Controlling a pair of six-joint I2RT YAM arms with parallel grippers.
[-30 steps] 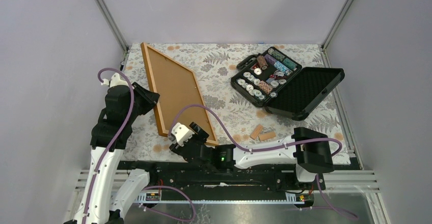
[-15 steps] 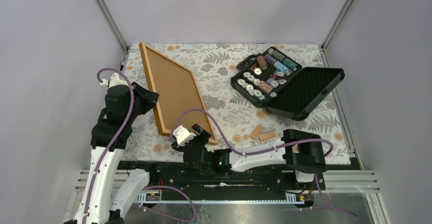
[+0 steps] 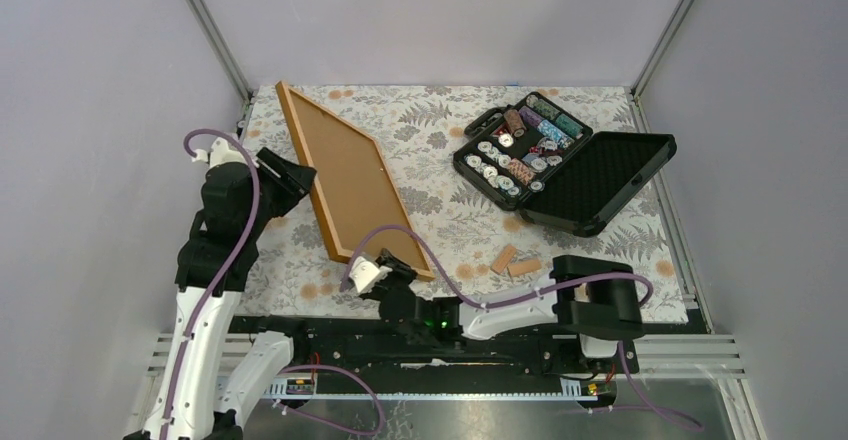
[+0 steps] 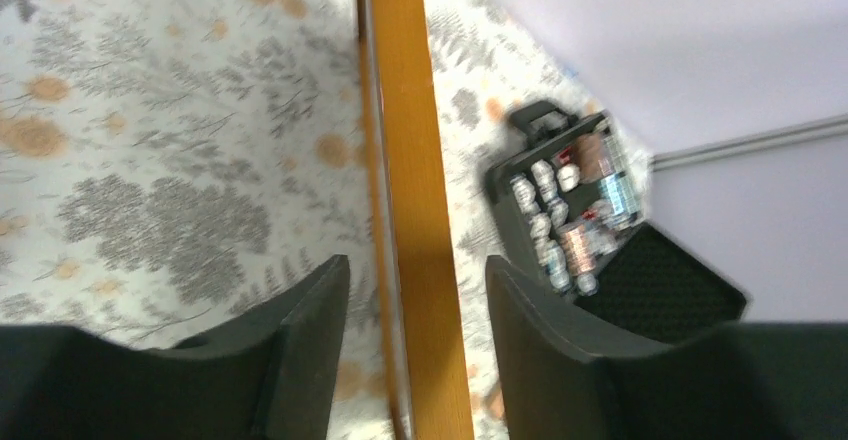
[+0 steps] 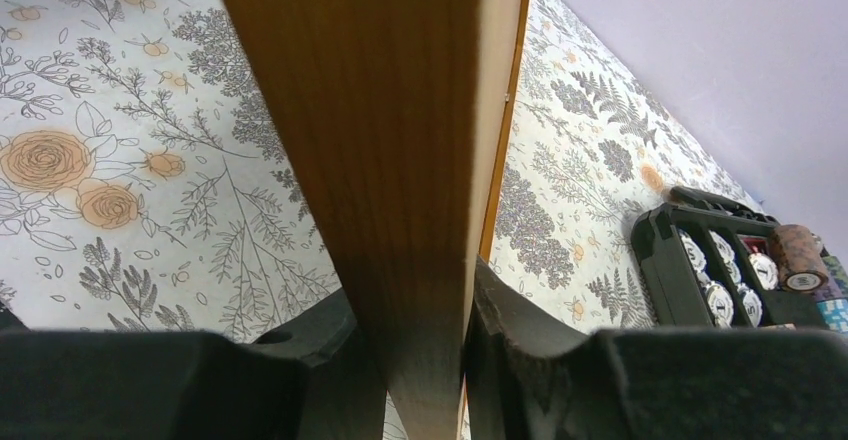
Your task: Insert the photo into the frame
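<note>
The right tool [image 5: 415,300] clamps the frame [image 3: 352,175] at its six o'clock edge. The left tool [image 4: 415,265] straddles its nine o'clock edge, open, not touching.

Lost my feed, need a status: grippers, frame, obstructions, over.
Right fingers clamped on the frame's near edge. Left fingers open, straddling its left edge. Frame tilted, left side raised; photo not seen. Open black case stands apart, right.

The frame [image 3: 350,175], a thin orange-tan border around a brown panel, lies diagonally left of centre.
</note>
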